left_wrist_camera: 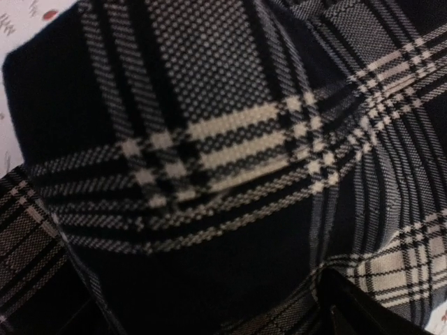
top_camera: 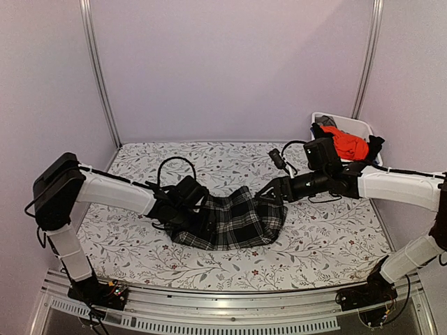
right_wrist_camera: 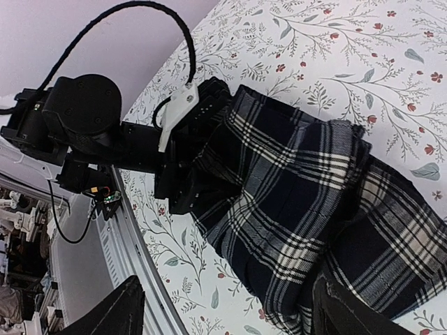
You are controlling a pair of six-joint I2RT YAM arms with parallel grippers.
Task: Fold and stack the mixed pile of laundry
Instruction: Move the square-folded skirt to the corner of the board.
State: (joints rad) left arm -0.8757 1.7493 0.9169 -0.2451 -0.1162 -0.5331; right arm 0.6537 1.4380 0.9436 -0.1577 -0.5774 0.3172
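The plaid garment (top_camera: 237, 222) lies bunched on the tablecloth (top_camera: 328, 237). 2 grippers flank it, jaws apart: the left gripper (top_camera: 195, 215) at its left edge, the right gripper (top_camera: 269, 195) at its right edge. Behind it to the right, a bin (top_camera: 349, 124) holds an orange garment (top_camera: 348, 144) and dark garments (top_camera: 375, 145).

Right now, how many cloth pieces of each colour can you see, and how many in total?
Black-and-white plaid garment: 1, on the tablecloth
Orange-red garment: 1, in the white bin
Dark garments: at least 1, in the same bin; the pieces cannot be told apart
Total: at least 3
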